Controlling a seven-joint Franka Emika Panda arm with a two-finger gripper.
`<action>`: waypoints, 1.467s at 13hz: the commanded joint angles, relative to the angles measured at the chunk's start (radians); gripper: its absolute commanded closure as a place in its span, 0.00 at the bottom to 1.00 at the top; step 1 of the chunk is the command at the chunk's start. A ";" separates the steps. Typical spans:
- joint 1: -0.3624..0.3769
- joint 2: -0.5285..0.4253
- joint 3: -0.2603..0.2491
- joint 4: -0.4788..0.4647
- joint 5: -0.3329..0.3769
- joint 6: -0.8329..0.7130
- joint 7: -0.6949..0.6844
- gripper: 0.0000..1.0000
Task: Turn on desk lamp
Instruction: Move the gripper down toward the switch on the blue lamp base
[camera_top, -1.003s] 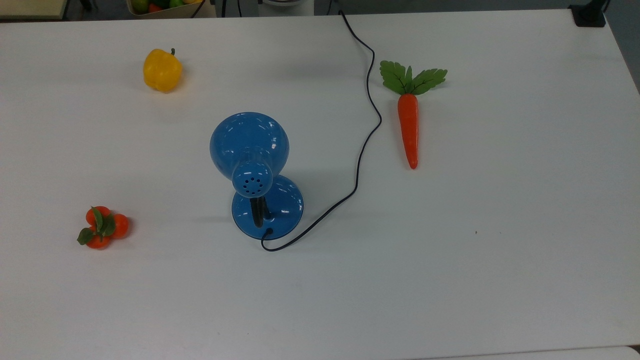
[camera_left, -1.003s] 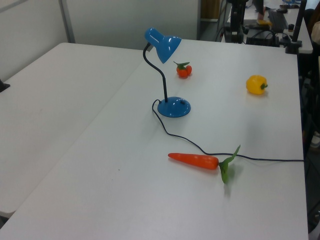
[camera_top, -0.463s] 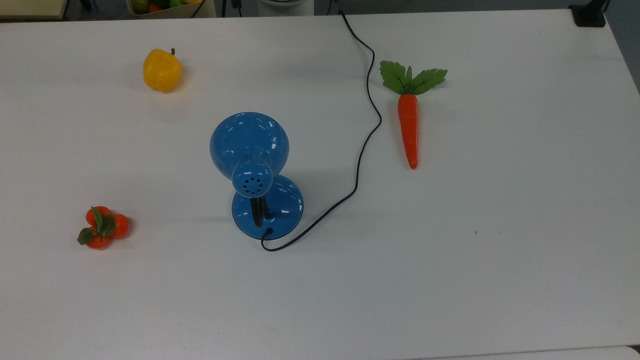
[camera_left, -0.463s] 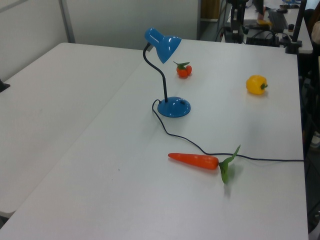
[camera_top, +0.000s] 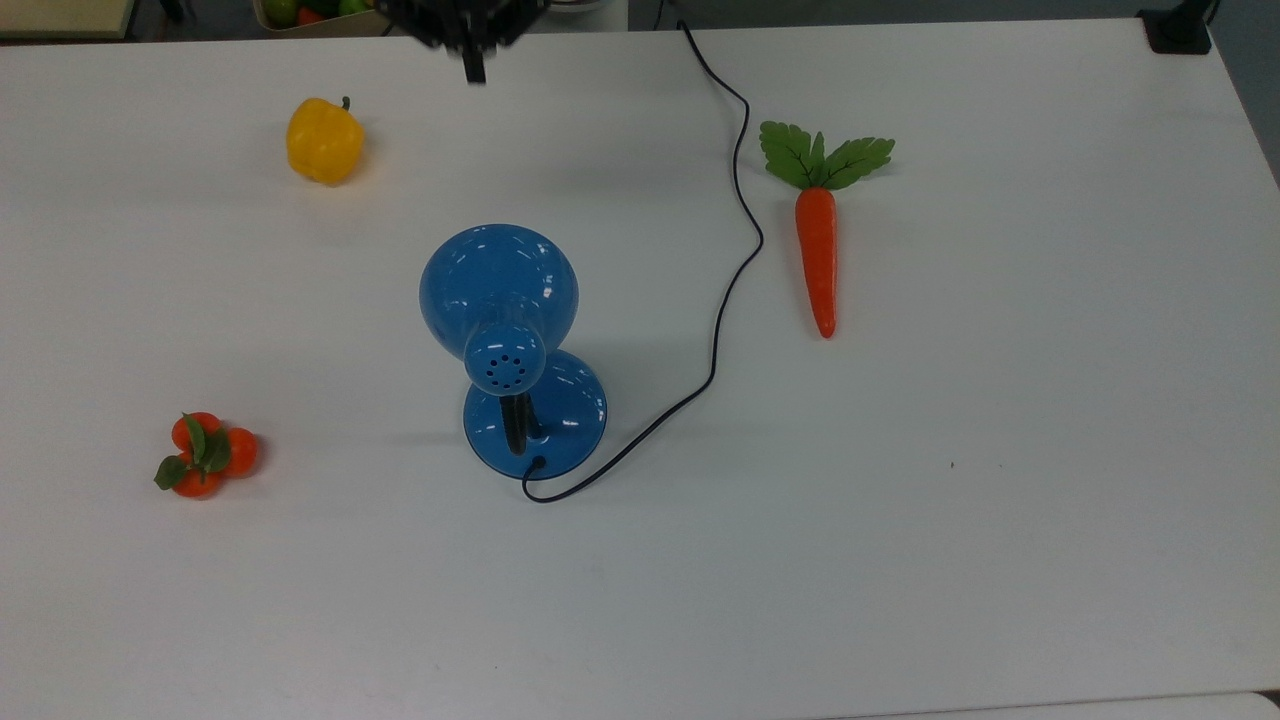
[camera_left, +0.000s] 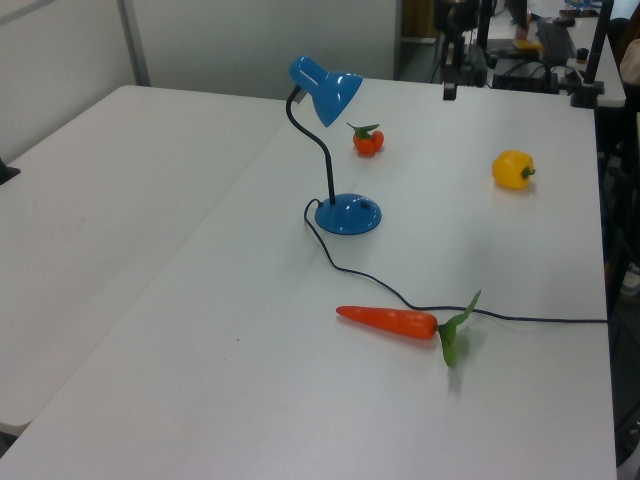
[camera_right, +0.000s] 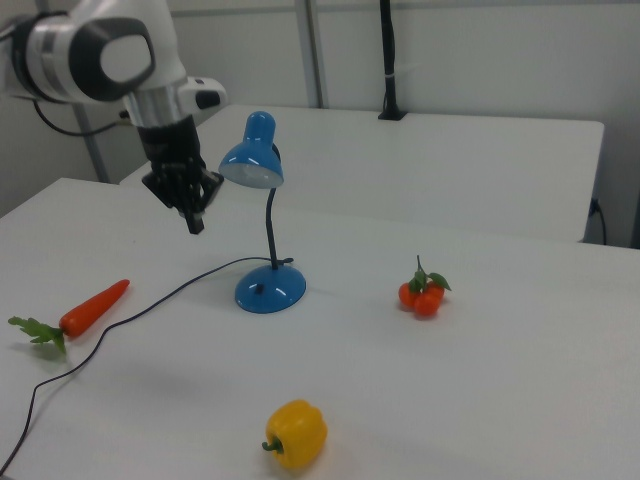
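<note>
While the glossy blue dome-shade desk lamp (camera_top: 512, 350) stands upright near the middle of the white surface (camera_top: 1000, 500), the black two-finger tool (camera_right: 195, 222) hangs in the air well apart from it, at the top view's upper edge. In the right view the tool points down, carrying nothing; whether its fingers are parted or closed cannot be told, since they read as one dark tip.

Lamp layout: round blue base (camera_left: 348, 215) flat on the surface, black gooseneck (camera_right: 268, 225) rising and curving so the shade tips downward, vent-hole cap (camera_top: 505, 360) facing up toward the top camera. The thin black cord (camera_top: 735, 230) leaves the base at the top view's lower side, loops, then runs up past the carrot and off the far edge, probably to a socket. No glow shows under the shade, so the lamp looks off. A small dark spot on the base in the left view may be the switch, hard to be sure. Judged stage: approach only, nothing pressed yet.

Other items look like scattered distractors, all apart from the lamp. Count: one lamp, one cord, one yellow bell pepper (camera_top: 324, 140), one orange toy carrot with green leaves (camera_top: 818, 250), one cluster of small orange-red fruits with leaves (camera_top: 205, 455), seemingly three fruits.
</note>
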 joint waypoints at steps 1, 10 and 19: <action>0.003 0.027 -0.002 -0.098 0.017 0.150 -0.005 1.00; 0.006 0.137 0.000 -0.330 0.016 0.703 0.011 1.00; 0.032 0.282 0.003 -0.261 0.011 0.912 0.068 1.00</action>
